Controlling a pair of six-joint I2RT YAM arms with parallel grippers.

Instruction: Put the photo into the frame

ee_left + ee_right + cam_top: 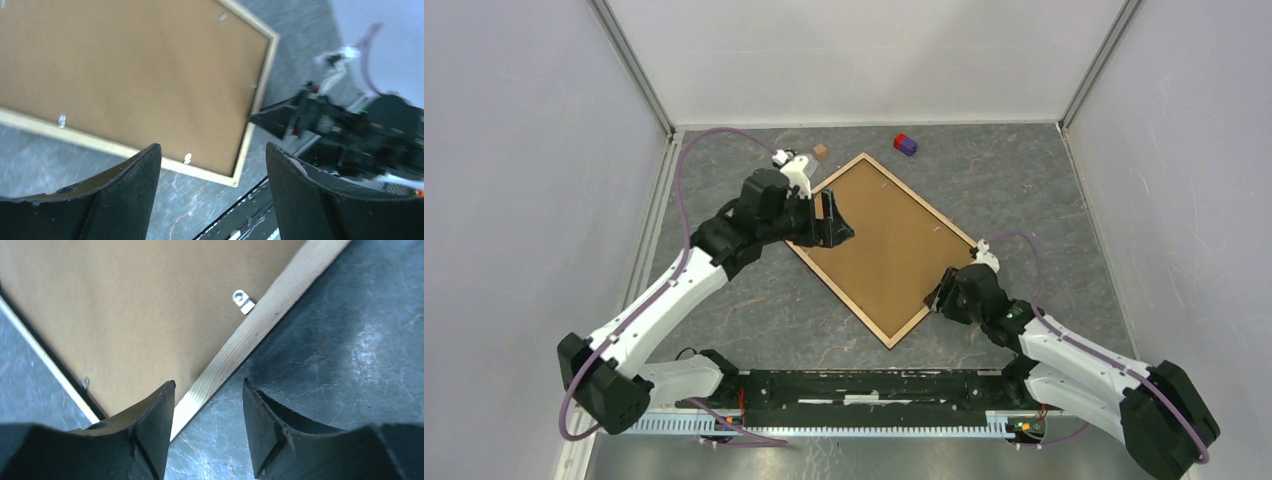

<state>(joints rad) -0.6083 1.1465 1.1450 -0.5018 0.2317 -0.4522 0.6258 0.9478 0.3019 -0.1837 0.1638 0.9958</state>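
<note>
The frame point(844, 300) lies flat on the grey table, turned like a diamond, light wood rails up. The brown backing board point(884, 245) fills it, with small metal clips point(242, 300) at its edges. The photo is not in view. My left gripper point(836, 228) is open and empty above the frame's left side; its wrist view shows the board point(135, 75) and the rail point(100, 144) beyond the fingers. My right gripper point(936, 298) is open and empty at the frame's lower right rail point(260, 325), one finger over the board point(125, 315), the other over the table.
A small purple and red block point(905, 143) and a small brown cube point(821, 152) lie on the table beyond the frame's far corner. White walls enclose the table. A black rail point(874, 385) runs along the near edge between the arm bases.
</note>
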